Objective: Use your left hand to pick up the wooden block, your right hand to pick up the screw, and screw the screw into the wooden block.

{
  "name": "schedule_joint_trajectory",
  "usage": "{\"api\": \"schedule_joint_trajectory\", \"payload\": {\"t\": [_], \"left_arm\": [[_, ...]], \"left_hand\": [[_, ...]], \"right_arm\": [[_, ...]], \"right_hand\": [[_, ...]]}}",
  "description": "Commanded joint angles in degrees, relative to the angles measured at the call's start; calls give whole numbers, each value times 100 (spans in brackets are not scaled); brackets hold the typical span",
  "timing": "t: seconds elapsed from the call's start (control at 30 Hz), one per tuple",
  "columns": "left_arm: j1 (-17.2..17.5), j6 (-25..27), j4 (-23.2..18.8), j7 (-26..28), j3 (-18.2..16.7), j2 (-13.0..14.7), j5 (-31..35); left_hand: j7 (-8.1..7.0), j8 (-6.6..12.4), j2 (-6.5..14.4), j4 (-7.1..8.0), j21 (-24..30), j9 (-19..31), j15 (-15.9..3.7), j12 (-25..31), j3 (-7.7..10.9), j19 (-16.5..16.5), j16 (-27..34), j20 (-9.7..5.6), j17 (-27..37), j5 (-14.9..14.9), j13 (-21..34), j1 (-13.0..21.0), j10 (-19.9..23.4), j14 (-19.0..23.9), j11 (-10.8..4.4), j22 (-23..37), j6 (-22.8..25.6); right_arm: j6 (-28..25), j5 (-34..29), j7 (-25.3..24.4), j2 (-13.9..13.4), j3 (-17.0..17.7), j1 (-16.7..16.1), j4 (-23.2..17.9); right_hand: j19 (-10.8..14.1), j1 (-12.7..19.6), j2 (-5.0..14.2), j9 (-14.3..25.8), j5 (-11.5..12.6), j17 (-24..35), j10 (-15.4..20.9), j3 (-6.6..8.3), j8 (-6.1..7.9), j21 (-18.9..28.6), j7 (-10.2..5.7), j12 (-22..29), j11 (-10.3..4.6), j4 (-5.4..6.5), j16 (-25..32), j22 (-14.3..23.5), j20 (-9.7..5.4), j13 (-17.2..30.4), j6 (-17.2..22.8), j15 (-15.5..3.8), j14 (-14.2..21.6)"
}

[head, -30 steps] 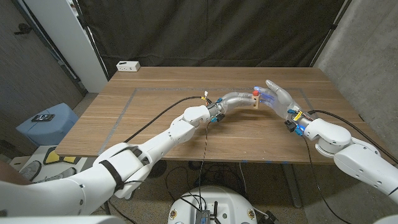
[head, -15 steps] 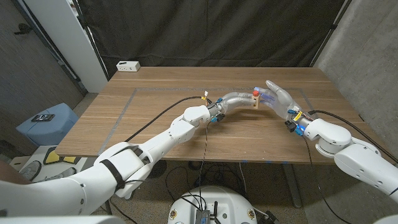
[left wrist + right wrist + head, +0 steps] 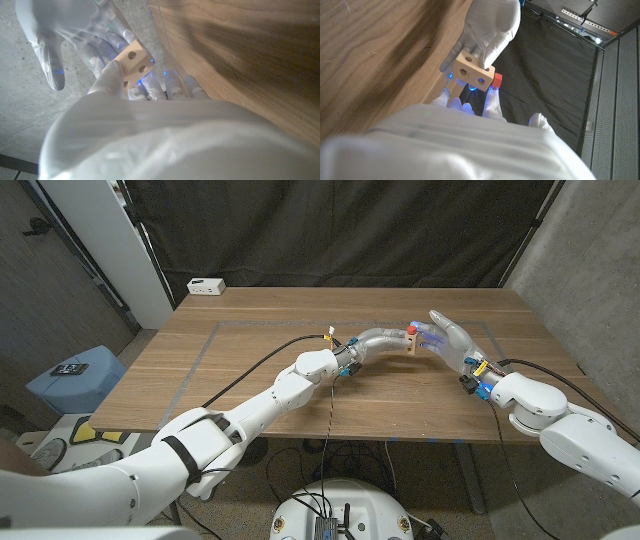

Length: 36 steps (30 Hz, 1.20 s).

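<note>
A: Table (image 3: pixel 250 370) — wood, brown grain, matt, w/ a dull grey line inlaid. Wooden block (image 3: pixel 472 71)?

B: Pale bare wood, unvarnished, smooth faces, drilled holes w/ clean edges. Screw (image 3: pixel 497 79) head looks red, matt; can't tell plastic or painted wood.

A: Left hand (image 3: pixel 380 340) & right hand (image 3: pixel 447 338)?

B: Both in thin whitish cloth-like gloves, slightly see-through; blue light glows thru the fabric. Arm shells: glossy white plastic.

A: Backdrop (image 3: pixel 340 230)?

B: Black cloth, matt, creased. Wall (image 3: pixel 585 260) at the side: rough grey concrete look.
</note>
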Motion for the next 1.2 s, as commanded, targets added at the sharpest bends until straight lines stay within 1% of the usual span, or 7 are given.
{"api": "schedule_joint_trajectory", "payload": {"t": [0.03,0.47,0.7,1.2], "left_arm": [[39,28,-67,-1,-4,33,-5],[60,35,-111,7,-7,56,-9],[58,24,-101,1,-10,57,-14],[74,62,-133,12,-20,73,-30]], "left_hand": [[127,44,47,38,43,2,-86,19,87,38,38,36,26,37,20,32,27,51,27,12,206],[135,41,50,43,45,2,-85,17,85,42,37,37,27,36,20,27,22,43,39,13,199],[142,40,60,46,46,2,-79,16,86,43,39,44,30,36,21,27,18,42,39,13,196],[133,42,51,46,47,1,-84,18,84,44,41,37,28,35,21,21,24,51,38,13,203]], "right_arm": [[-31,-21,-93,4,120,-184,-129],[-123,-42,-151,-27,306,-404,-334],[-184,-49,-156,-28,403,-495,-423],[-276,-63,-101,17,426,-505,-486]], "right_hand": [[16,0,-16,22,41,19,-414,-6,21,13,-4,43,41,34,18,14,-7,20,57,29,-730],[11,9,-5,37,44,15,-393,-4,45,12,10,51,45,35,19,14,-6,21,140,30,-720],[24,17,3,59,46,11,-362,-3,98,16,46,63,63,35,17,14,-12,21,281,32,-715],[32,33,15,113,48,6,-292,-1,213,18,129,80,76,32,14,13,-20,21,552,24,-711]]}}
